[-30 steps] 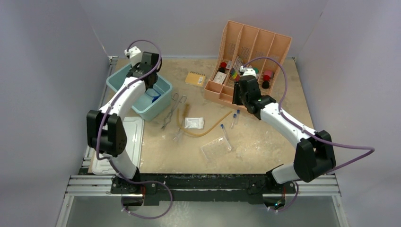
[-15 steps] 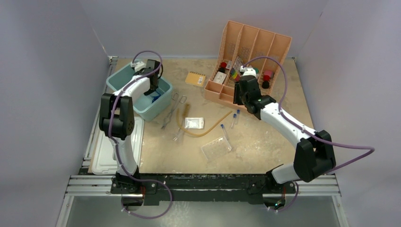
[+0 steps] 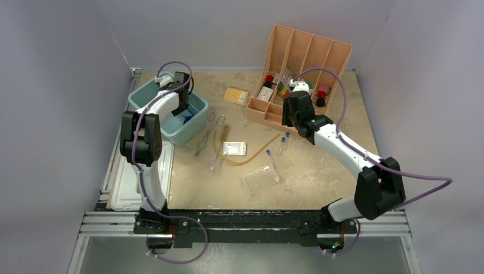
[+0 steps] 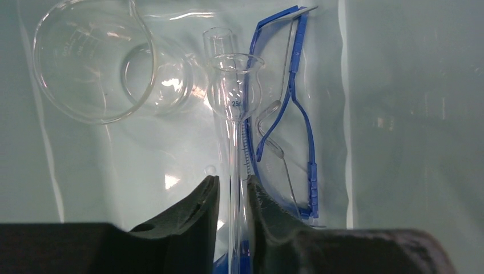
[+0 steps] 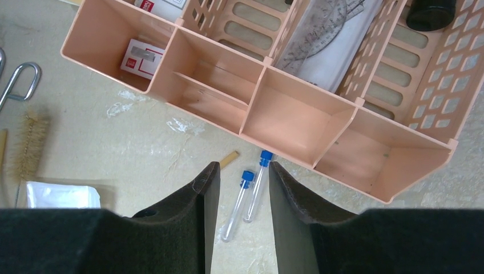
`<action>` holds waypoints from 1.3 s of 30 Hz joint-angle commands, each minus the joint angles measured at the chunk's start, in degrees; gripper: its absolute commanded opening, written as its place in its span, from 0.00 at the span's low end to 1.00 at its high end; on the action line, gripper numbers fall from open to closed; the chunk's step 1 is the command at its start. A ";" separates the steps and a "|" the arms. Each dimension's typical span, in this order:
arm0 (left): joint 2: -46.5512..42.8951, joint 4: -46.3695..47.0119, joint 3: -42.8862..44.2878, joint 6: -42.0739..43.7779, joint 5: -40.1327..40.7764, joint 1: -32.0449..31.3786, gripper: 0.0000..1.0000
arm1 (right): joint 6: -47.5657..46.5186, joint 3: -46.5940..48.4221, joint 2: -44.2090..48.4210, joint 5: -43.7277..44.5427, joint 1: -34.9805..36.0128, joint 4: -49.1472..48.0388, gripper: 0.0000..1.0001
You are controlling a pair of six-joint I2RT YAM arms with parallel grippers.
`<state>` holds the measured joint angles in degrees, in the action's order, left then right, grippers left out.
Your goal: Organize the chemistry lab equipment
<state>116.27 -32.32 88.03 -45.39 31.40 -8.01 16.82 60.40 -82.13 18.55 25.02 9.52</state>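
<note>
Inside the teal bin (image 3: 193,127), my left gripper (image 4: 233,180) hangs over blue-framed goggles (image 4: 297,114) and a clear beaker (image 4: 94,63). Its jaws are open a little, with the stem of a clear glass funnel tube (image 4: 235,85) loose between them. Close to the peach divider (image 5: 297,114), my right gripper (image 5: 240,168) is open above two blue-capped test tubes (image 5: 235,208) lying on the table. A third tube (image 3: 269,157), the clear rack (image 3: 259,178), amber tubing (image 3: 245,160), metal tongs (image 3: 205,136) and a small clear bag (image 3: 234,148) lie mid-table.
An orange notepad (image 3: 236,95) lies between the bin and the divider. A bristle brush (image 5: 28,145) lies by the tongs. A white lid (image 3: 128,188) rests at the near left edge. The divider's near compartments stand just beyond my right fingertips.
My left arm has lowered its gripper deeper into the bin. Its jaws have eased apart off the glass stem. The right jaws widened slightly.
</note>
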 commanded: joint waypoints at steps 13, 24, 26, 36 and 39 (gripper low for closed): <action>-12.73 -1.03 8.44 10.32 -6.30 -4.60 0.44 | 0.14 0.25 2.01 -0.66 -0.16 -2.31 0.41; -16.38 -1.23 9.59 33.95 -20.87 -17.68 0.57 | 2.08 -1.13 3.48 -0.60 -0.22 -2.31 0.45; -16.42 -3.05 8.98 36.35 -21.01 -19.41 0.58 | 2.29 -1.25 3.62 -0.74 -0.22 -2.25 0.49; -18.32 -12.36 -3.70 40.19 -16.15 -23.18 0.59 | 2.96 -1.95 4.89 -0.62 -0.17 -2.30 0.67; -20.11 -13.05 -8.18 39.52 -15.56 -23.45 0.59 | 3.12 -1.95 4.81 -0.84 -0.15 -2.43 0.67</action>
<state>100.66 -42.15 84.20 -7.25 14.17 -31.44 19.09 58.57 -79.31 17.43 25.02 9.15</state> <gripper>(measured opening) 0.586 0.669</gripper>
